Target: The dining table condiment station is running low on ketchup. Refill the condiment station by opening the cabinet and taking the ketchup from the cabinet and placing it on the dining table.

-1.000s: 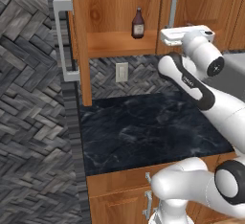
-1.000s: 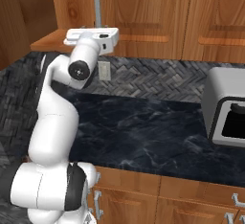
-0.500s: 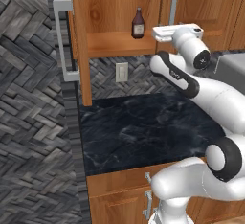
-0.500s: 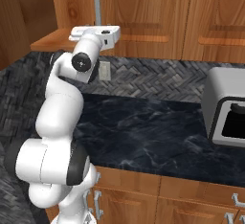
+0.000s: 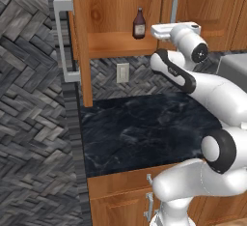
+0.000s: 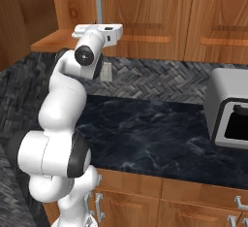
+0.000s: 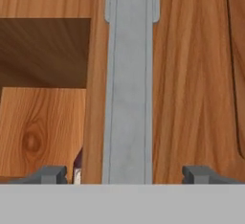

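Observation:
The cabinet's left door [image 5: 79, 36] stands swung open, baring the wooden shelf [image 5: 116, 44]. On that shelf stands the ketchup [image 5: 139, 23], a small dark maroon bottle; a sliver of it [image 7: 78, 163] peeks past the door edge. The right door [image 5: 202, 7] is closed. My gripper [image 7: 124, 174] is open, its fingertips [image 7: 48, 174] on either side of that door's long silver bar handle [image 7: 129, 84], close to it. The white hand [image 5: 172, 28] sits just right of the bottle, under the handle [image 5: 173, 0]. The dining table is out of view.
A black marble wall counter [image 5: 144, 133] lies below the cabinet, with wooden base cabinets [image 6: 169, 197] under it. A grey appliance [image 6: 227, 109] stands on the counter at the right. A dark herringbone wall [image 5: 29, 123] rises at the left, and an outlet [image 5: 122, 73] sits on the backsplash.
The hand has risen and shifted left toward the closed right door, ending at its bar handle. The bottle and the open left door have not moved.

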